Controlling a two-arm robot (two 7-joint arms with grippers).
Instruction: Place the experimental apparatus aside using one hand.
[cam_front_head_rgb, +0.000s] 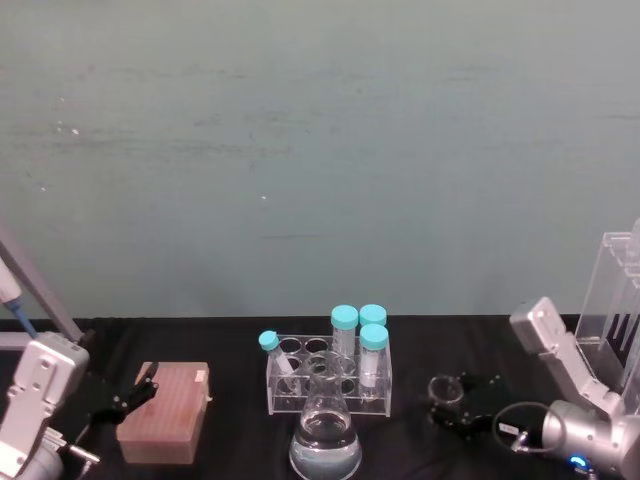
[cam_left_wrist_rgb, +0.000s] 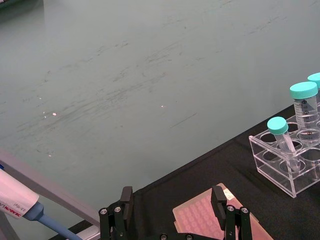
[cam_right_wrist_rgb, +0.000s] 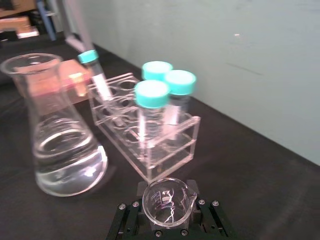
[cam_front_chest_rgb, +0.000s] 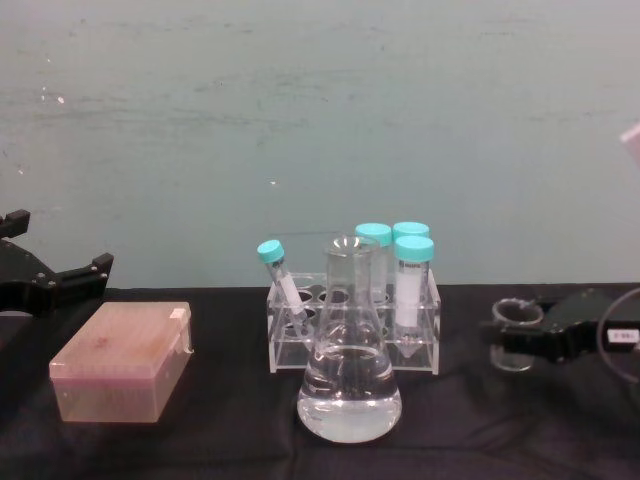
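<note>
The small glass beaker (cam_right_wrist_rgb: 167, 201) sits between the fingers of my right gripper (cam_right_wrist_rgb: 167, 214), which is shut on it at the right of the black table; the same grip shows from the side (cam_front_chest_rgb: 512, 343). A large conical flask (cam_front_head_rgb: 325, 438) holding clear liquid stands at the front centre. To the beaker's right, at the table's edge, rises a tall clear acrylic stand (cam_front_head_rgb: 618, 295). I cannot tell whether the beaker touches the table. My left gripper (cam_left_wrist_rgb: 171, 204) hangs open above a pink box, far left.
A clear tube rack (cam_front_head_rgb: 330, 388) with several teal-capped tubes stands behind the flask, close to the beaker's left. The pink tip box (cam_front_head_rgb: 165, 412) lies at the left. A pipette (cam_left_wrist_rgb: 20, 205) on a stand occupies the far left. A pale wall backs the table.
</note>
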